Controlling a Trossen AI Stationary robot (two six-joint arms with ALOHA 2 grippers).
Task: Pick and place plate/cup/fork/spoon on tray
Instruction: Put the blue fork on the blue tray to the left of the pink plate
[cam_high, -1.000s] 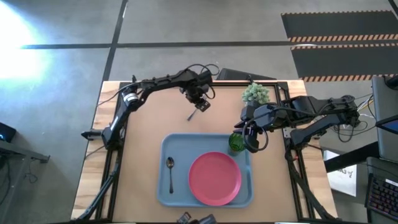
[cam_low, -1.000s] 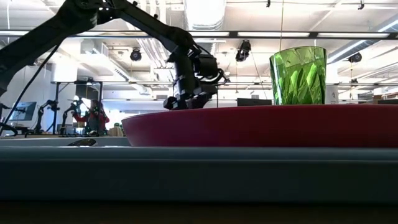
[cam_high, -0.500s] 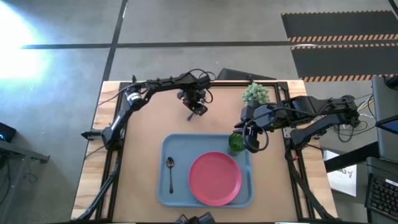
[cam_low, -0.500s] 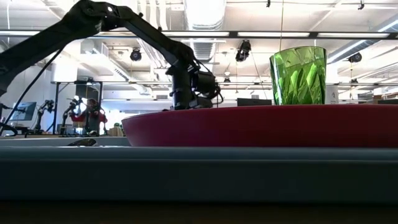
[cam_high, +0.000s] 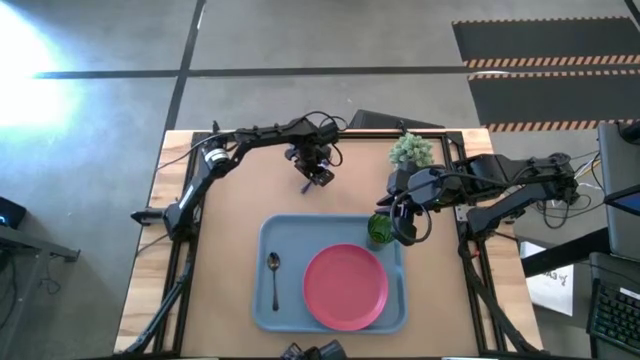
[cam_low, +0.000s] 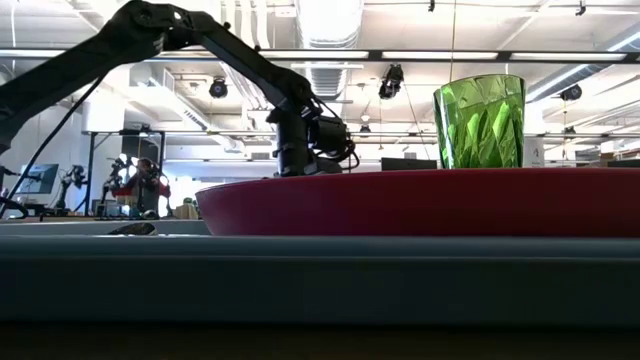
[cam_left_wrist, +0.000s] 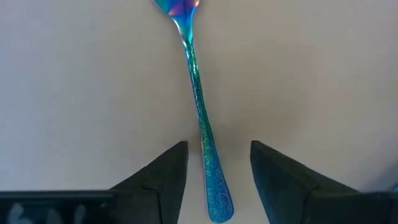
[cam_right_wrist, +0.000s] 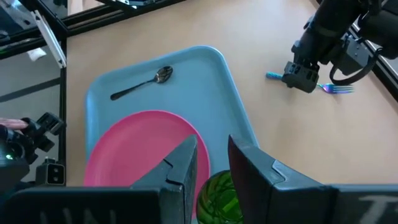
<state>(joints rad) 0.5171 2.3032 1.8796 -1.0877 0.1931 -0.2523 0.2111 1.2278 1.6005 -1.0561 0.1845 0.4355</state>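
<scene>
Reaching down to the counter (cam_high: 230, 230), the left gripper (cam_high: 318, 176) sits low over the fork (cam_left_wrist: 199, 106). In the left wrist view, the thin end of the fork's handle lies right in the gap between the two dark fingers (cam_left_wrist: 163, 180). One finger is on each side of the handle. The fingers are spread apart and are not touching the fork. The fork lies flat on the bare counter, behind the tray (cam_high: 282, 232). Its pronged end points away from the gripper. The fork shines blue and purple.

The right gripper (cam_high: 398, 222) is by the back right corner of the tray. It hangs high above the cup (cam_high: 380, 230). The green cup stands up straight inside that corner of the tray. In the right wrist view, the cup's rim shows right below the narrow gap between the fingers (cam_right_wrist: 184, 167). Those fingers are not touching the cup.

The plate (cam_high: 346, 287) lies flat in the tray, just in front of the cup. The spoon (cam_high: 274, 278) lies in the tray too, on the left of the plate and apart from it.

A small spiky plant (cam_high: 411, 150) stands on the counter behind the right gripper.
</scene>
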